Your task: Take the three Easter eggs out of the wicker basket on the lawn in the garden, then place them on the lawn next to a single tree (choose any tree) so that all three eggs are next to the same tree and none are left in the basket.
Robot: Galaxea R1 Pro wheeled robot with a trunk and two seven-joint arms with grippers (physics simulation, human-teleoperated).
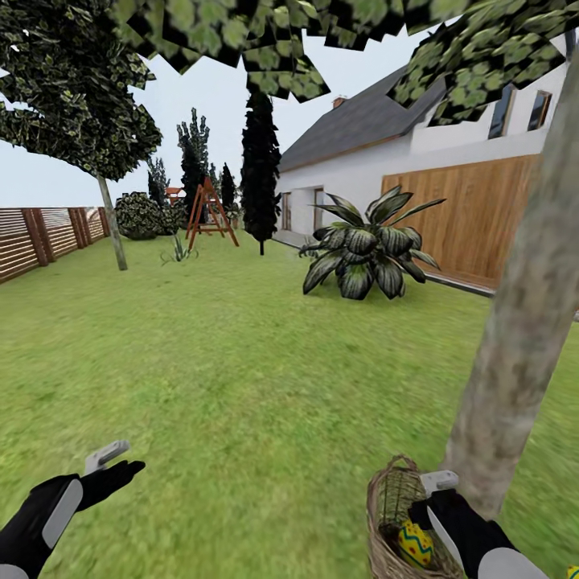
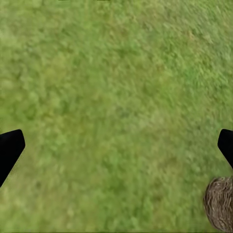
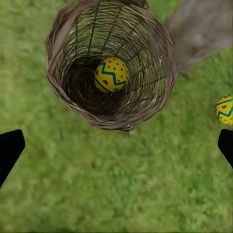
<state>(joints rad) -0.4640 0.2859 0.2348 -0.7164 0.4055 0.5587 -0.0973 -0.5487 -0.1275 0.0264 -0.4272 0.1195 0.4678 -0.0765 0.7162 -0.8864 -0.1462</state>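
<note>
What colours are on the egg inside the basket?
Yellow, with a blue-green zigzag and red dots. The egg in the wicker basket shows best in the right wrist view.

Head camera faces forward across the lawn (image 1: 201, 362); both wrist cameras look down, sharing the basket (image 3: 63, 73).

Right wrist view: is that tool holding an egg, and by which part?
Nothing is held. The right tool is open over the grass; one egg lies in the wicker basket.

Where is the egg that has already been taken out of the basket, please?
In the right wrist view, it lies on the lawn beside the wicker basket, near the tree trunk.
</note>
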